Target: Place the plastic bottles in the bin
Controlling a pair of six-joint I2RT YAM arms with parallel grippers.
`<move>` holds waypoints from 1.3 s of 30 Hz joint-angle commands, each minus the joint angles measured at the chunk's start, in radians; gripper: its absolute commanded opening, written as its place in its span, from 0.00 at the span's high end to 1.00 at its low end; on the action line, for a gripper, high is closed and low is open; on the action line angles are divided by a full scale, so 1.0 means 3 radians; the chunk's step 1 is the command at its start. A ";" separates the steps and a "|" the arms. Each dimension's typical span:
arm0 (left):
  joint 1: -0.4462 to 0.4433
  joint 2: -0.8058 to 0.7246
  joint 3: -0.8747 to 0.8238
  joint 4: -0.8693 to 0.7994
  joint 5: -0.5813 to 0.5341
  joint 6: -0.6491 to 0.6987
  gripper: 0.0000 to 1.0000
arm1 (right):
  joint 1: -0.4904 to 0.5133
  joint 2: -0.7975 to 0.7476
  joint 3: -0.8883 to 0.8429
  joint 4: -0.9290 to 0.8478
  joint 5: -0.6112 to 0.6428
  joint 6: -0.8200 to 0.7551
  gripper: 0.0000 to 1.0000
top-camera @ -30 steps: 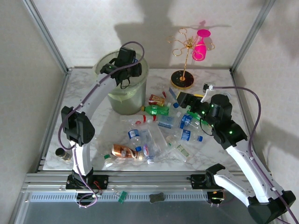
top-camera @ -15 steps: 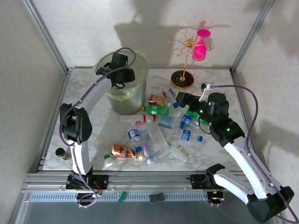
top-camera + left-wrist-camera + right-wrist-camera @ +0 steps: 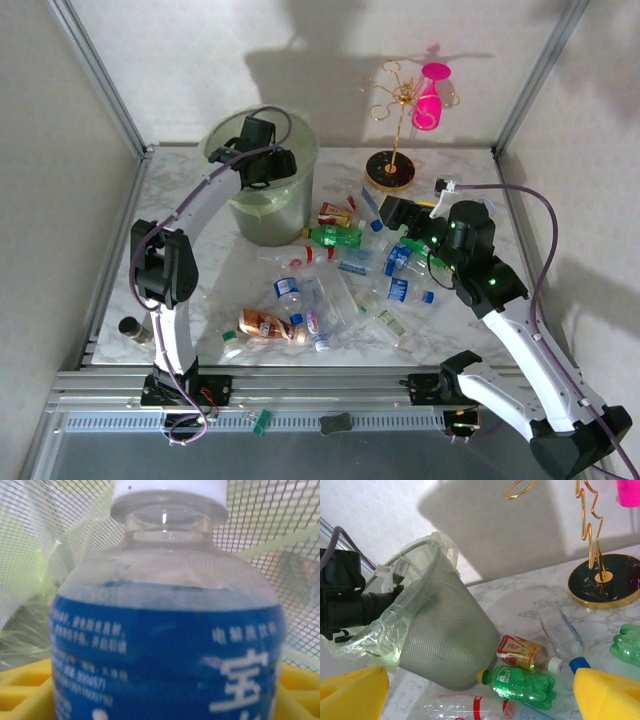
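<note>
Left arm is stretched out across the marble table, and the left gripper hangs in the mouth of the bin, the big grey-green bucket at the far left with a pale liner folded over its rim. Up close from the left wrist there's a clear bottle with a blue label and a white cap, sitting between the yellow pads with the bin's mesh wall and liner right behind it. So that bottle is inside the bin, but whether the pads are pressing it or merely flanking it, I can't tell. Over on the right, the right gripper hovers high over the scattered bottles, its yellow fingers spread wide with nothing between them. Ahead of it a green bottle lies on its side, cap end just beside the foot of the bin, and a short red-and-gold bottle lies just behind that. More clear bottles with blue caps and labels sprawl mid-table, with an orange-brown bottle on the near side of the heap. At the back, a gold stand on a dark round base has a pink glass hanging from it.
</note>
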 commanded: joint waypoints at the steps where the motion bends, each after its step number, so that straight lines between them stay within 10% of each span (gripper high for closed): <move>1: -0.0015 -0.0078 -0.0076 0.0081 0.0104 -0.0071 0.29 | 0.0027 -0.0079 0.0082 -0.0018 0.0091 -0.0065 0.05; 22: -0.0283 -0.1159 -0.0165 0.0102 -0.0292 0.0068 0.21 | 0.0024 -0.0156 0.0099 -0.0197 0.0136 -0.0122 0.05; 34: -0.0705 -0.2741 -0.1273 0.0454 -0.0202 0.0250 0.25 | 0.0031 0.0323 0.0094 -0.0433 -0.0229 -0.0436 0.18; 39: -0.0757 -0.3545 -0.1987 0.0496 -0.0738 0.0021 0.26 | 0.0510 0.0796 0.0347 -0.0780 -0.0138 -0.0646 0.26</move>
